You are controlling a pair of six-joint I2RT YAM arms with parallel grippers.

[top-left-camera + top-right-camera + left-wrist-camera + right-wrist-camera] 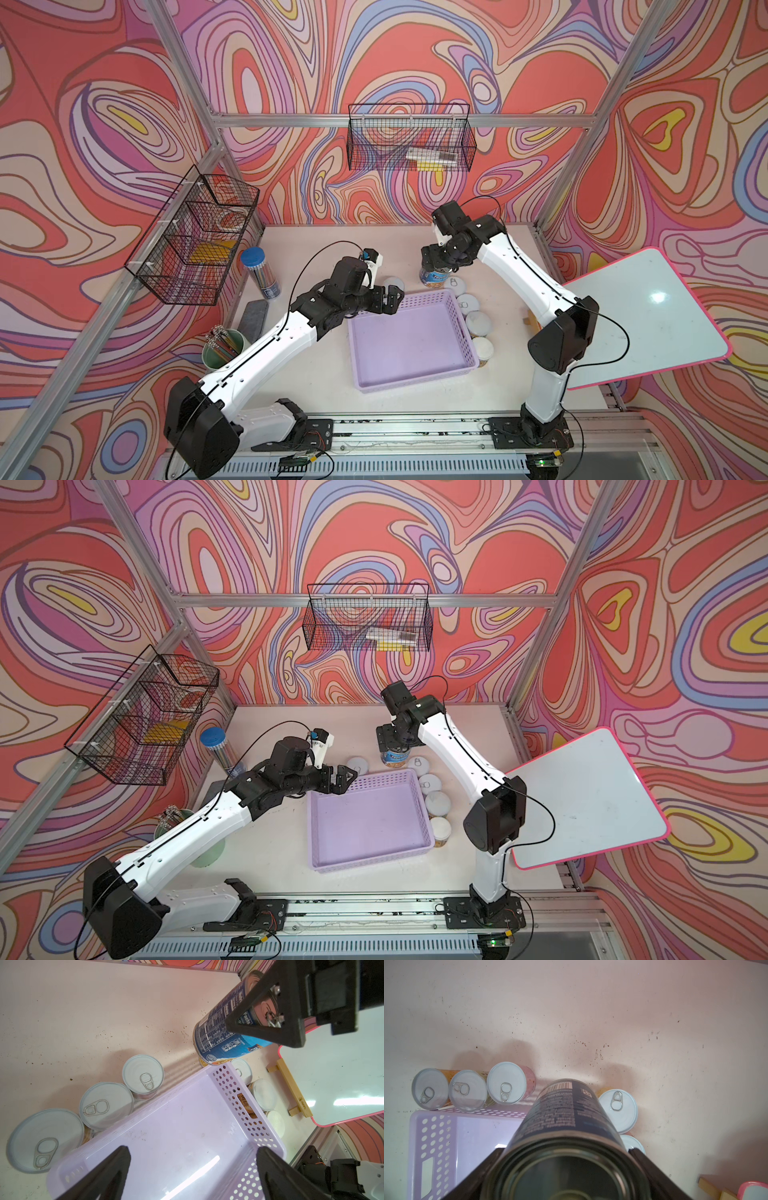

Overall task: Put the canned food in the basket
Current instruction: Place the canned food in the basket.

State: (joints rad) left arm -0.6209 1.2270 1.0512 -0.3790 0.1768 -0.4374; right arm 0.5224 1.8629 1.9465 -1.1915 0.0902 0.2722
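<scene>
We log the right gripper clamped on the blue-label can just beyond a far corner of the empty basket; the left gripper is wide open, holding nothing, over the rim; we reckon a low swing-in may clip the rim or the small tins.

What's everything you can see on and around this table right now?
blue-label can: one, blue, held tilted near the basket's far right corner
small cans: seven, whitish lids; three along the basket's far side, four along its right side
basket: one, lilac, mid-table, empty
clear tube: one, blue cap, far left
cup of pencils: one, pale green, near left
flat block: one, dark grey, between tube and cup
whiteboard: one, pink-edged, right of the table
wire baskets: two, black, on the frame
left gripper: open, over the basket's far edge
right gripper: shut on the blue-label can
</scene>
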